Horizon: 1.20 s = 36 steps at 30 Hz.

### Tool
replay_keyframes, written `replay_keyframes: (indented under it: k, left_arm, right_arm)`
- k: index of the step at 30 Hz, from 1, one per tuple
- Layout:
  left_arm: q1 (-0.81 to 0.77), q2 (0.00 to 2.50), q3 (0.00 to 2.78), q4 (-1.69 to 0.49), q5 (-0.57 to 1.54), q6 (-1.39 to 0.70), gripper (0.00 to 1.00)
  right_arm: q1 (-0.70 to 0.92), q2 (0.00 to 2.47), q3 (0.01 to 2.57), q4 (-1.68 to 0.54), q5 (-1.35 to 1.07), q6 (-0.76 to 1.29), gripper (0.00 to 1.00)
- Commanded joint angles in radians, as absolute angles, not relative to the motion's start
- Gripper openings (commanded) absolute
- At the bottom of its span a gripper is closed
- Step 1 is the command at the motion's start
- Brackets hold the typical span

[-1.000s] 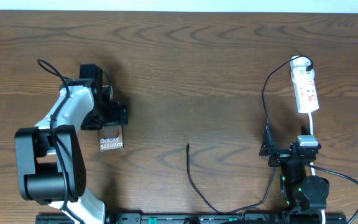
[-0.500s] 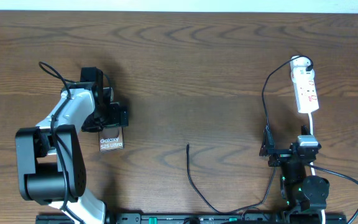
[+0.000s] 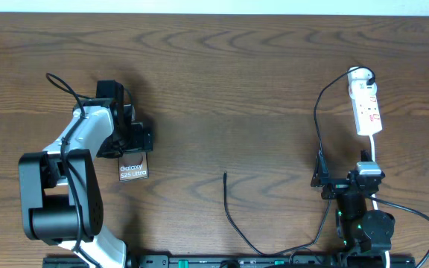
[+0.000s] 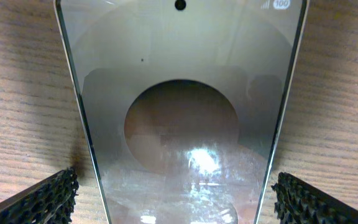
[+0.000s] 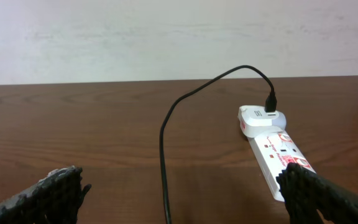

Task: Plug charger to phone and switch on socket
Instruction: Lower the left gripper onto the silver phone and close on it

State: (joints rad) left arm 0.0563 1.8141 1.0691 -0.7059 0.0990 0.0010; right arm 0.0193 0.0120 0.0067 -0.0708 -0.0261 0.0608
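The phone (image 3: 133, 168) lies flat on the table, "Galaxy" lettering up. In the left wrist view the phone (image 4: 179, 93) fills the frame, with a dark round circle at its middle. My left gripper (image 3: 130, 141) is open and straddles the phone's middle; both fingers (image 4: 179, 202) stand a little clear of its edges. The charger (image 3: 229, 212) lies loose, its plug tip (image 3: 225, 174) free mid-table, and runs round to the black plug in the socket (image 3: 367, 104). My right gripper (image 3: 346, 174) is open and empty, with the charger (image 5: 164, 162) beyond its fingers (image 5: 185, 199) and the socket (image 5: 277, 155) just ahead on the right.
The socket's white cord (image 3: 374, 149) runs down toward my right arm. A thick black robot cable (image 3: 408, 212) loops at the front right. A pale wall (image 5: 166, 37) stands beyond the table's far edge.
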Motion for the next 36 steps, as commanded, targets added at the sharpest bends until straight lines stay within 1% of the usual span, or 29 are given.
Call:
replay_keyframes:
  k: [1,36]
  left_arm:
    - [0.06,1.822,1.05,-0.698,0.086,0.011,0.99]
    - [0.06,1.822,1.037,-0.694,0.086,0.011,0.99]
  right_arm:
    - [0.029,0.007,0.006,-0.075,-0.021,0.07,0.99]
    - [0.029,0.007,0.006,-0.075,-0.021,0.07,0.99]
